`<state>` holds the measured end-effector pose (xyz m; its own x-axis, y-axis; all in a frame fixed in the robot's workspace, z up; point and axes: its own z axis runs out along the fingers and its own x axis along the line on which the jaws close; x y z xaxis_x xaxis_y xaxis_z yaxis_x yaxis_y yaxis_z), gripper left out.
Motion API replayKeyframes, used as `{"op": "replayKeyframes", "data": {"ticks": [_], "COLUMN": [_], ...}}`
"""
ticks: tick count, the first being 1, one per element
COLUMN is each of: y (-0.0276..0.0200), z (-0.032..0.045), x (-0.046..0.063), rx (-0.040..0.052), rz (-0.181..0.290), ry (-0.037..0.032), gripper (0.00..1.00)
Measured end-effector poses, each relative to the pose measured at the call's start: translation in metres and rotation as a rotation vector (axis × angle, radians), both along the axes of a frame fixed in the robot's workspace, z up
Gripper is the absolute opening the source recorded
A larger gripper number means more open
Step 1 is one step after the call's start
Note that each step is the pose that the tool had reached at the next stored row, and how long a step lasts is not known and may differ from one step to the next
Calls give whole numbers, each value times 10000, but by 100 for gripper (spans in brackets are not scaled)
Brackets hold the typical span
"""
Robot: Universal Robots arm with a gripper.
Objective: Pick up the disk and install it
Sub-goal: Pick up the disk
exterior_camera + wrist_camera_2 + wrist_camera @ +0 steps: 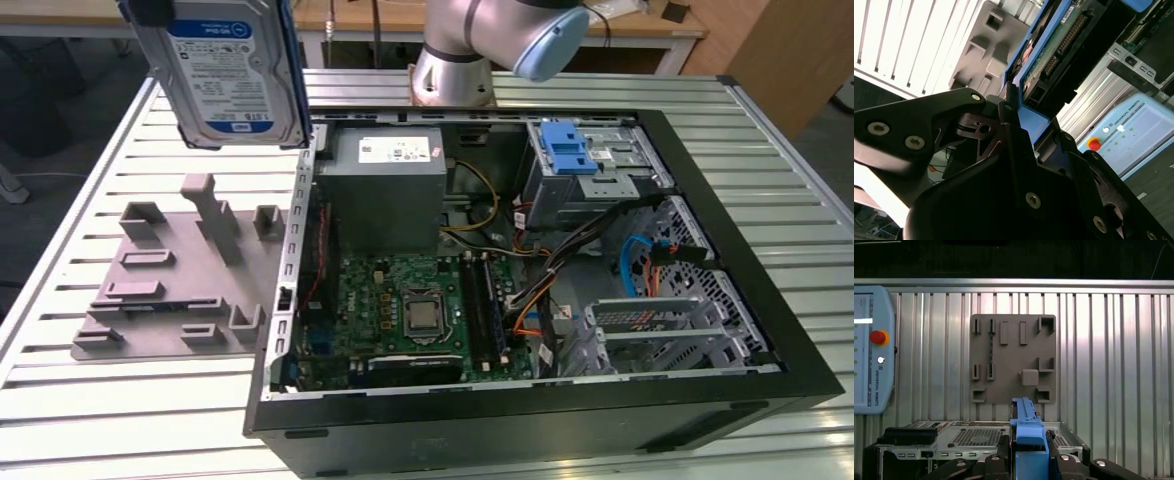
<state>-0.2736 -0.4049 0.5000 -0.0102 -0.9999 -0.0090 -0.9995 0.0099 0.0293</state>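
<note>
Clamps with the gripper (1029, 442) onto the blue carrier edge of the disk (235, 72), jaws closed tight against it in both wrist views. Hangs high in the air, upright, label showing, outside the open computer case (754, 300) and above its wall on the exterior view's left. Beside that same wall, flat on the slatted table (120, 420), a grey fixture plate (180, 275). Inside the case, a drive cage (587, 165) with a blue latch, and a power supply (384, 185) near it.
</note>
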Motion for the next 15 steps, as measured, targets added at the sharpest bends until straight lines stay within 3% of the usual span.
{"op": "replayKeyframes", "data": {"ticks": [15], "y": [-72], "z": [-7], "x": [439], "rx": [1], "rz": [-1], "ry": [-1], "gripper": [36]}}
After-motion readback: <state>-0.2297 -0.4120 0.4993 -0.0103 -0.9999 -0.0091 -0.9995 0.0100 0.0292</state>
